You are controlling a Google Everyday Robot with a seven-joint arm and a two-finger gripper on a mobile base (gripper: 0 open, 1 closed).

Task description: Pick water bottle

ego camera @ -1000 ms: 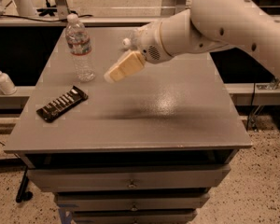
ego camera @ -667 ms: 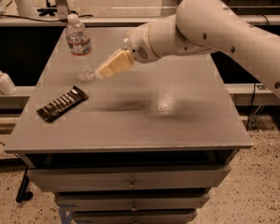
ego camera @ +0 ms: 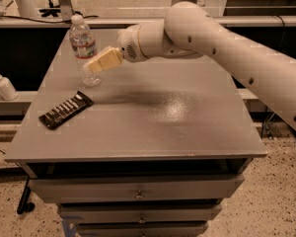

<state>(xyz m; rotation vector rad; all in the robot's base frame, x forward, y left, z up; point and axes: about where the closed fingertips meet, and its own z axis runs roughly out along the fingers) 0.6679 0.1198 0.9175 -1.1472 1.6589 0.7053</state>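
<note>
Camera view, left to right. A pump bottle is seen at far left, off the table, on a lower ledge at 9 o'clock from it. A dark flat pack with pale stripes is laid on the tabletop near the left edge, at 7 o'clock from the bottle and apart from it.

The bottle is stood upright at the table's 11 o'clock corner area: clear ribbed plastic, white cap, and a narrow red-and-white band on the upper part. Its base is set on the grey top.

The gripper is held at the bottle's lower half, coming in from its 3 o'clock side, with the tan tip overlapped on the clear body below the label. Whether contact is made cannot be told, and open or closed cannot be told either.

The white arm is stretched across the table from the 3 o'clock edge, above the surface, and a shadow is cast on the top beneath it. Drawers are seen under the tabletop.
</note>
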